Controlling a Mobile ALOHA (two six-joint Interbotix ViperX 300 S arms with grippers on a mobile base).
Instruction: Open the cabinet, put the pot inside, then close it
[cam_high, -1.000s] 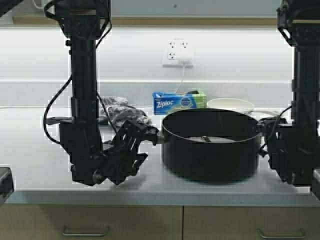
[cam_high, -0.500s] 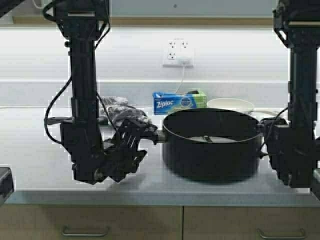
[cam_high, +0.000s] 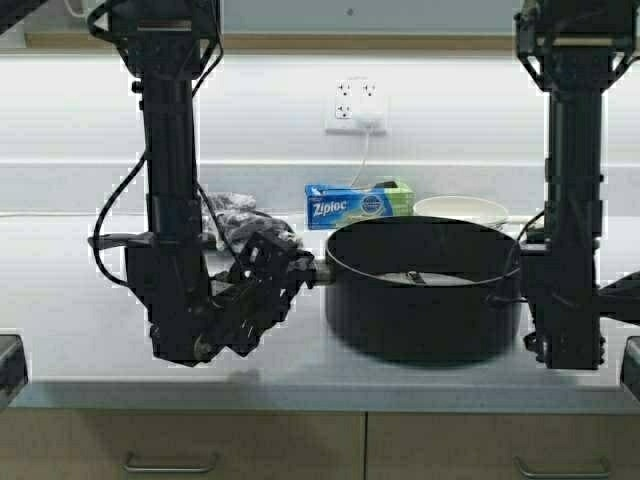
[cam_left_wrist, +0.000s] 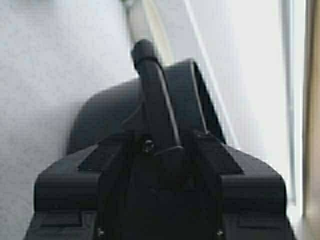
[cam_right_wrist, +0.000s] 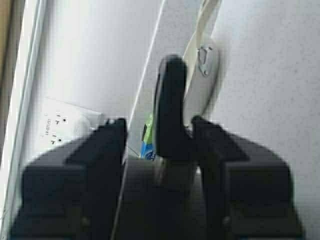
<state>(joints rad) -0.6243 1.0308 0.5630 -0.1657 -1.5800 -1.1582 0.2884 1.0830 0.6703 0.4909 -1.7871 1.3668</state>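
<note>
The large black pot (cam_high: 422, 290) stands on the grey countertop (cam_high: 60, 300) in the middle of the high view. My left gripper (cam_high: 305, 270) is at the pot's left side handle and shut on it; in the left wrist view the handle (cam_left_wrist: 150, 85) runs between the fingers. My right gripper (cam_high: 522, 290) is at the pot's right side handle. In the right wrist view that handle (cam_right_wrist: 170, 105) stands between open fingers, with a gap on one side. Only the cabinet's tan lower edge (cam_high: 400, 42) and part of its inside show at the top; its doors are out of view.
Behind the pot lie a blue Ziploc box (cam_high: 358, 204), a cream-white pan (cam_high: 462, 209) and a crumpled grey plastic bag. A wall outlet (cam_high: 355, 105) with a plugged cord is above. Drawers with bar handles (cam_high: 170, 463) are below the counter edge.
My right arm has swung left, bringing its gripper in around the pot's right handle. My left gripper stays on the left handle. The pot has not moved.
</note>
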